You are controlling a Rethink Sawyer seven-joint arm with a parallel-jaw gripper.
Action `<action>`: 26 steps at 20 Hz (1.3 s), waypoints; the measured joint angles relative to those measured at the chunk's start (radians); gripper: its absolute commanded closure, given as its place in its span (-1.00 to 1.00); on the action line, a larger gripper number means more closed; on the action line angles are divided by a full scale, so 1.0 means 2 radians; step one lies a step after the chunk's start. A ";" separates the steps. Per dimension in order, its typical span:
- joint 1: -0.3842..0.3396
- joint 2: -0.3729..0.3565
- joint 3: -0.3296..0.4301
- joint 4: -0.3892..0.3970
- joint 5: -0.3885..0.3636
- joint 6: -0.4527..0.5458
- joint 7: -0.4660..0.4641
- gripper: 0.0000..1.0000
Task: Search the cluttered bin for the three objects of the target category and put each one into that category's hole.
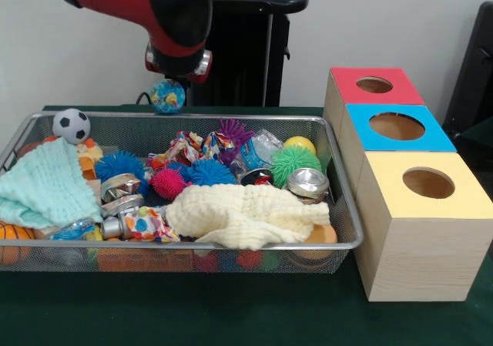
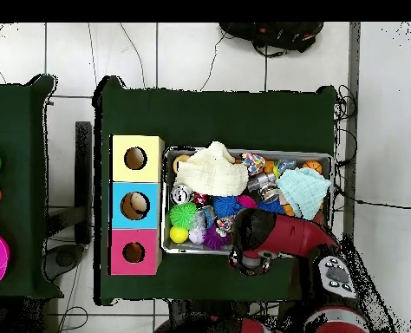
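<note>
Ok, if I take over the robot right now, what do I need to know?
Gripper: appears shut on a blue patterned ball, lifted above the far rim of the bin.
Bin: full of clutter, with spiky balls, cloths, cans and a soccer ball.
Boxes: red box, blue box and yellow box beside the bin.
Done: one ball lifted.
Left: drop it in a hole, though which one can't be told, then keep searching.
</note>
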 measured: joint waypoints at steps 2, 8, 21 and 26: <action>0.003 0.010 0.000 -0.025 0.007 0.037 0.000 1.00; 0.008 0.043 0.000 -0.106 0.022 0.115 0.000 1.00; 0.022 0.082 -0.005 -0.220 0.039 0.134 0.000 1.00; 0.024 0.085 -0.011 -0.233 0.041 0.139 0.000 -1.00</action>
